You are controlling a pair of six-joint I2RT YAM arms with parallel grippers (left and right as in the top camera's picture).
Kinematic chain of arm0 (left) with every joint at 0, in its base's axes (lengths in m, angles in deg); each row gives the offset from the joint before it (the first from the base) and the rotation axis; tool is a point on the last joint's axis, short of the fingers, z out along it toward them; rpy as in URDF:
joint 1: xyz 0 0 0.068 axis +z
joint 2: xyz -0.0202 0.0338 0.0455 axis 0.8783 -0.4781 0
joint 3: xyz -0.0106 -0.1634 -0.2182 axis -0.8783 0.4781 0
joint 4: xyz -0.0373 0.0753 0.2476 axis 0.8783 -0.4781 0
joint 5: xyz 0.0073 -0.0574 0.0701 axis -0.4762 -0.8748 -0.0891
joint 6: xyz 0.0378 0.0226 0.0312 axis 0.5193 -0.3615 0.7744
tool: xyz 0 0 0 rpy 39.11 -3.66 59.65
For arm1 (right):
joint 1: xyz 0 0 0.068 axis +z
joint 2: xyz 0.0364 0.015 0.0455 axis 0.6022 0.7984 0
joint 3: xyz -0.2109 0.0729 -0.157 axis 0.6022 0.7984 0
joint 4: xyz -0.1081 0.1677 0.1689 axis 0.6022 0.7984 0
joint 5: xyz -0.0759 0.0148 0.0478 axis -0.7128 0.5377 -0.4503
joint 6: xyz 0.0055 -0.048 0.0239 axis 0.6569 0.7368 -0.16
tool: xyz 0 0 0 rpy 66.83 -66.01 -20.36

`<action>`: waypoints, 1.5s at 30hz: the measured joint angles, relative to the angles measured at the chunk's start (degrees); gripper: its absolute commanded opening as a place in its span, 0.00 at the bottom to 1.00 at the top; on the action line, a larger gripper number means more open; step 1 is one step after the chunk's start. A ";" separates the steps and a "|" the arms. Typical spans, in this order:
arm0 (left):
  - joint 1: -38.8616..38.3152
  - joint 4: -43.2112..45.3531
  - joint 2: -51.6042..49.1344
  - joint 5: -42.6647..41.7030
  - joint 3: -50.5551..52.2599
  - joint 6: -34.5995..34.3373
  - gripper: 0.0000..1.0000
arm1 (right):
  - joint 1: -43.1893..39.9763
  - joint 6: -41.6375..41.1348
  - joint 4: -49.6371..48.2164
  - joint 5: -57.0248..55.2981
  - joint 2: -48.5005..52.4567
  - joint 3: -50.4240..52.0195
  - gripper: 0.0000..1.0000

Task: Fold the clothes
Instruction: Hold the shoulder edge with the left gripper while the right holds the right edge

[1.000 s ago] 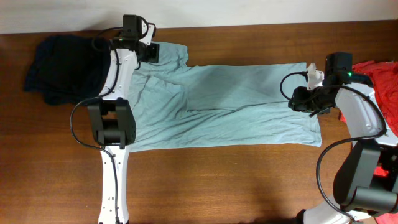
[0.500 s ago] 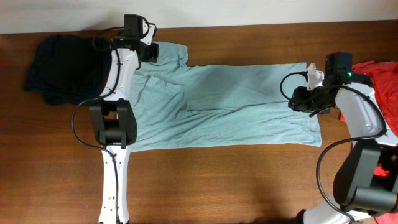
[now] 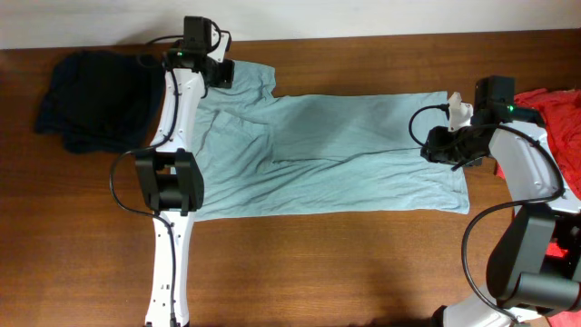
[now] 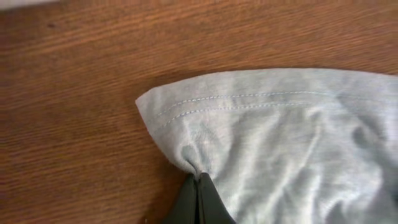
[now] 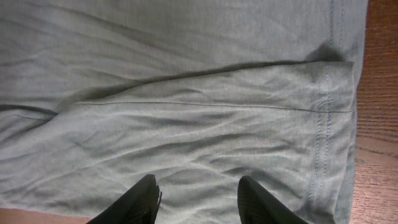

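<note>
I count three garments in total: one pale grey-teal T-shirt (image 3: 345,154), one dark navy garment (image 3: 91,100) and one red shirt (image 3: 556,113) (of this last one I see only a part, at the edge of the overhead view). They are on one table (image 3: 363,263). I operate two arms, and each arm has one gripper, so there are two: the left gripper (image 4: 198,180) and the right gripper (image 5: 196,186), each one with two dark fingers.
</note>
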 measured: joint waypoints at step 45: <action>-0.02 2.45 -2.36 0.68 -3.15 -0.02 0.67 | 0.00 0.07 -0.02 -1.99 0.00 -0.02 0.47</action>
